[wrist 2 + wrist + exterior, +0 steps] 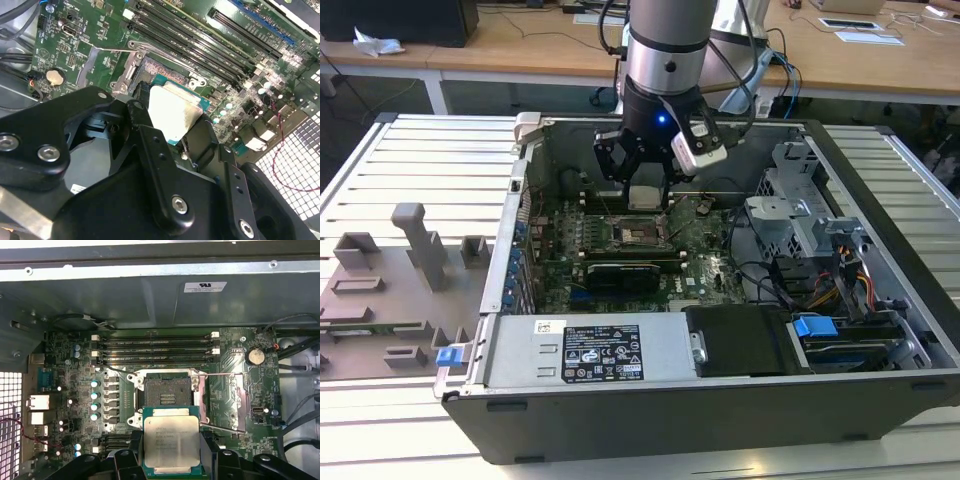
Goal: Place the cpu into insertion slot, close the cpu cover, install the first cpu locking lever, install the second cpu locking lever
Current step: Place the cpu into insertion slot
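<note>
My gripper [171,452] is shut on the cpu [171,441], a flat square chip with a silvery-tan top, one black finger on each side edge. The cpu [175,114] hangs above the green motherboard [75,405], just above the insertion slot [167,392], whose black square socket lies bare. The cpu cover [235,400] lies swung open flat next to the slot, and two thin wire levers [222,427] stand free of their catches. In the exterior view the gripper [645,190] hovers inside the computer case directly over the insertion slot [638,232].
Long black memory slots [155,351] run beside the socket. Steel case walls [515,230] ring the board. A power supply box [585,352] and drive bays with cables [820,290] sit along the near and right sides. Grey fixtures [415,240] stand on the table outside.
</note>
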`<state>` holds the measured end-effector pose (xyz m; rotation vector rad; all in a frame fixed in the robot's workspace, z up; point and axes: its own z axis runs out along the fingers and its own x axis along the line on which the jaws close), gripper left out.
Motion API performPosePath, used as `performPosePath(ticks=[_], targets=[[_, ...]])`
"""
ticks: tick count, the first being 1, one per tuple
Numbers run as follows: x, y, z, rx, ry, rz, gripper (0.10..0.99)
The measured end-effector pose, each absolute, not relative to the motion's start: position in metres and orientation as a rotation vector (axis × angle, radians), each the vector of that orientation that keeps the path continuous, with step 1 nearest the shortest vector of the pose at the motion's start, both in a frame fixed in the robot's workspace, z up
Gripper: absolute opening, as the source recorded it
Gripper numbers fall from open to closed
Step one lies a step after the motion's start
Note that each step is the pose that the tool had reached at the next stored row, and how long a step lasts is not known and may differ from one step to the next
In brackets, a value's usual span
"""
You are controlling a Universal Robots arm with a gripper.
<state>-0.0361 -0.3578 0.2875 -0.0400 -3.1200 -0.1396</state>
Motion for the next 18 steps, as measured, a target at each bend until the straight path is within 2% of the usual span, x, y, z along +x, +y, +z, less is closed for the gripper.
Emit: performPosePath(ticks=[18], targets=[[-0.0361,-0.3578,0.2779,-0.04,-3.12,-0.14,0.541]])
